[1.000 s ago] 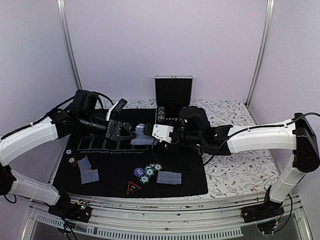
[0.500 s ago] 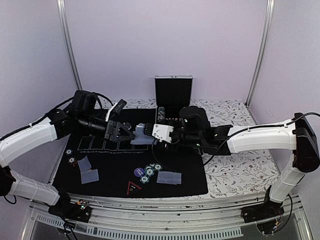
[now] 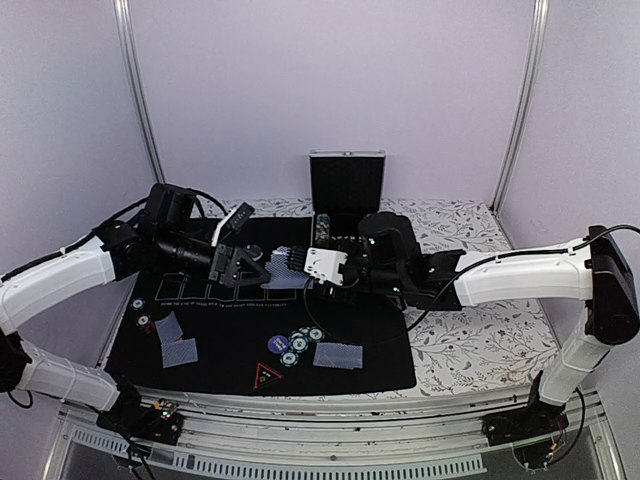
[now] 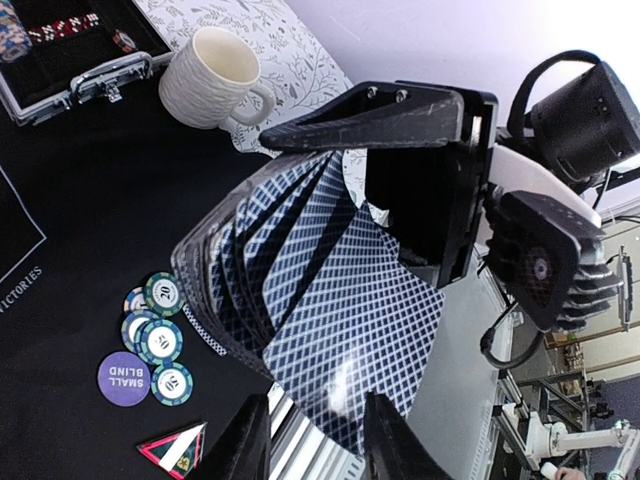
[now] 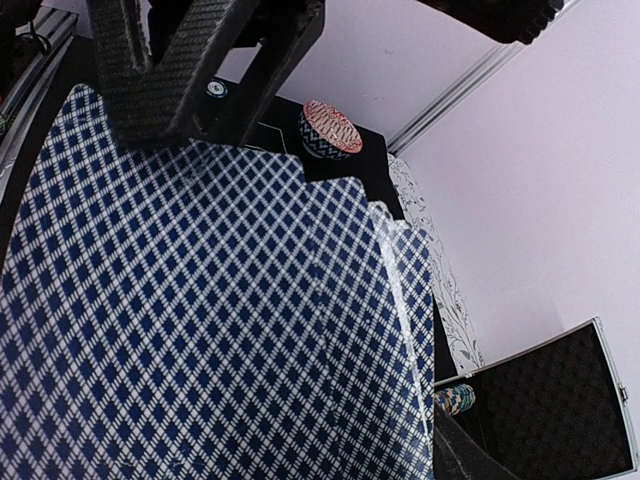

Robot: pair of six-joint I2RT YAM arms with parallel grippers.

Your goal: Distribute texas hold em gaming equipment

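Your right gripper (image 3: 322,267) is clamped on a fan of cards (image 4: 300,290). It holds them up above the far middle of the black mat (image 3: 360,330), blue-diamond backs facing the left wrist camera. Your left gripper (image 3: 243,266) sits right up against that fan from the opposite side.

Check the left wrist view. The two fingers (image 4: 250,445) stand well apart, and the lower corner of the front card (image 4: 365,330) dips into the gap between them. So the jaws are spread, not pinched, and from this angle you can't tell whether either pad touches the card. In the right wrist view those same fingers cross the top edge of the fan and the cards fill almost the whole frame. You're overlapping the fan, not short of it.

Down on the mat, the poker chips (image 4: 160,330) sit in a small cluster toward the near side. The purple button (image 4: 123,378) marked SMALL BLIND is just beside them, and a triangle marker (image 4: 175,447) lies a little nearer the arm bases. Loose cards (image 3: 338,355) lie face down: two just right of the chips and two more toward the mat's left edge. All of these lie flat on the mat, apart from both grippers. The cream mug (image 4: 210,65) stands at the mat's edge near the open case (image 3: 347,185).
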